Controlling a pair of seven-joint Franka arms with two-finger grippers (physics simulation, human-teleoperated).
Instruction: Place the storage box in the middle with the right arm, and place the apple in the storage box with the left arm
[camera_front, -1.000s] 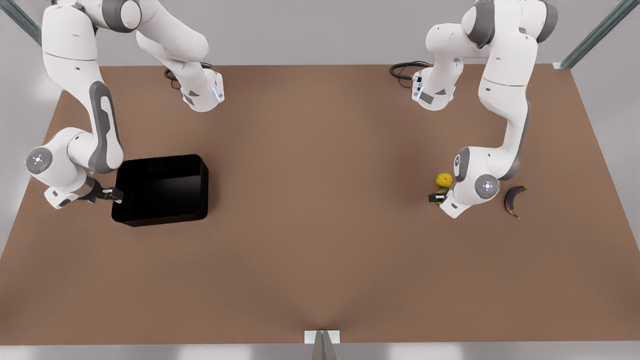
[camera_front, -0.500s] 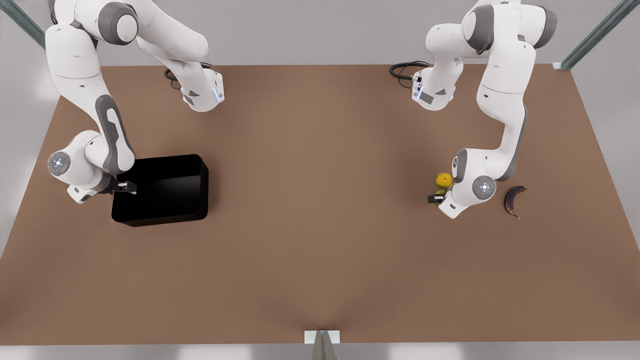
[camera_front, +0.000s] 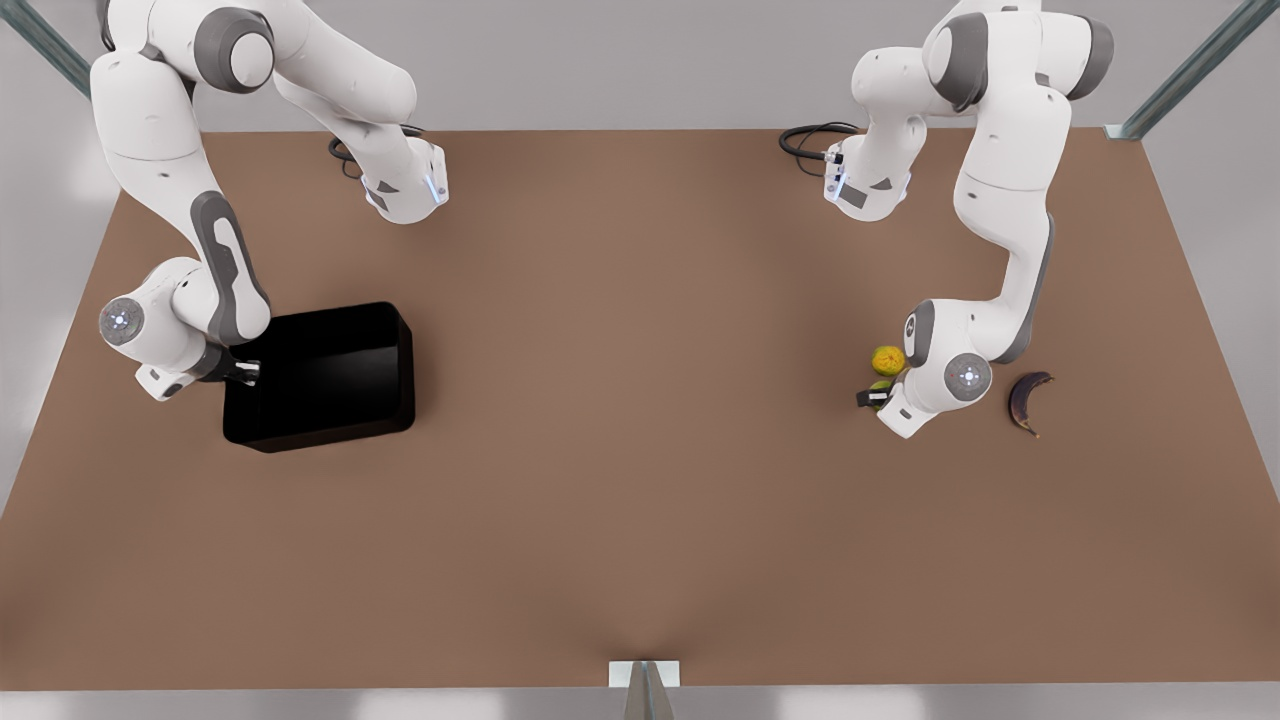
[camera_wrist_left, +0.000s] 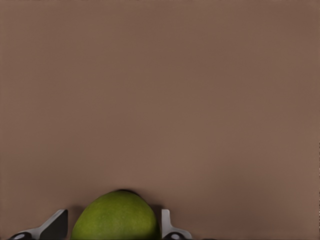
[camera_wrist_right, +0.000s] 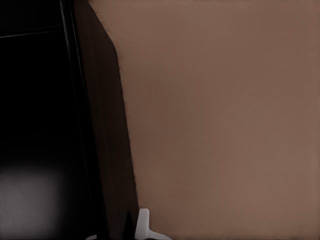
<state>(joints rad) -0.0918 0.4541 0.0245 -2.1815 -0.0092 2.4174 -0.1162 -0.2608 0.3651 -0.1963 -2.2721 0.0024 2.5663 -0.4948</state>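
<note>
My right gripper (camera_front: 243, 371) sits at the storage box (camera_front: 325, 375), on the wall nearest the front view's left. From the right wrist I see one pale fingertip (camera_wrist_right: 143, 221) just outside that wall (camera_wrist_right: 107, 150), so it looks clamped on the rim, though the inner finger is lost in the black. The box's far side seems tilted up slightly. My left gripper (camera_front: 872, 396) is down at the apple (camera_wrist_left: 116, 216), a finger on each side but not yet closed on the fruit. Just beyond the gripper lies the bumpy yellow fruit (camera_front: 888, 360); behind the wrist, the purple banana (camera_front: 1027, 400).
</note>
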